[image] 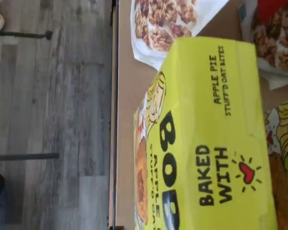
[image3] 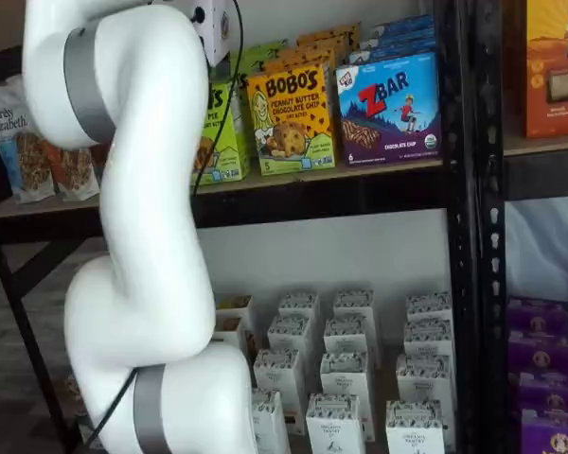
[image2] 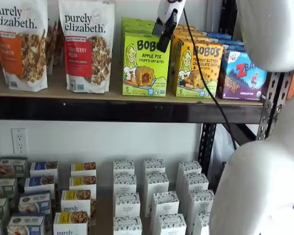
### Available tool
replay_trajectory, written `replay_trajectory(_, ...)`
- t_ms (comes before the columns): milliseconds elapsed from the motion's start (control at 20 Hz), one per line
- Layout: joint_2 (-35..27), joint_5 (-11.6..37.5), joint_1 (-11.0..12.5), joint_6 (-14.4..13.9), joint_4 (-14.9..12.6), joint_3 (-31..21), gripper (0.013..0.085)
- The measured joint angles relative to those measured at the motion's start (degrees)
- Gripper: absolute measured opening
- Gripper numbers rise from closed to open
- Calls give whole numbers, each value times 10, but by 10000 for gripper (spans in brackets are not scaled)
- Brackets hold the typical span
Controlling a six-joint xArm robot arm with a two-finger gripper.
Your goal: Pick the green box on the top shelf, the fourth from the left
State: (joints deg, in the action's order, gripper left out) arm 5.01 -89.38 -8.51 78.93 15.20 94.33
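The green box point(image2: 143, 66) stands upright on the top shelf point(image2: 112, 111), between a granola bag and a yellow-orange Bobo's box. The gripper point(image2: 163, 40) hangs from above at the box's upper right corner. Only one black finger point(image2: 165, 32) shows below the white body, in front of the box's top edge, so no gap can be judged. In a shelf view the arm hides most of the green box point(image3: 225, 132), and only the gripper's white body point(image3: 213, 28) shows. The wrist view shows the box's top face point(image: 216, 143), close up; no fingers show there.
Purely Elizabeth granola bags point(image2: 87, 44) stand to the box's left. The yellow-orange Bobo's box point(image2: 198, 68) and a blue Zbar box point(image2: 242, 76) stand to its right. More green boxes stand behind it. White cartons point(image2: 154, 196) fill the lower shelf. A black cable point(image2: 201, 73) hangs beside the gripper.
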Motion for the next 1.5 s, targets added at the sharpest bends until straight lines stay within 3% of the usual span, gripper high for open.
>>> replay_trajectory(400, -21, -18, -6, -3, -19, 21, 850)
replay_trajectory(1000, -25, -8, -18, -10, -43, 16, 850)
replay_trajectory(1200, -26, -8, -21, -12, -48, 14, 730)
replay_trajectory(1250, -26, -9, -21, -13, -48, 14, 730)
replay_trajectory(1350, -26, -9, -22, -13, -47, 13, 650)
replay_trajectory(1500, -27, -10, -23, -14, -45, 14, 610)
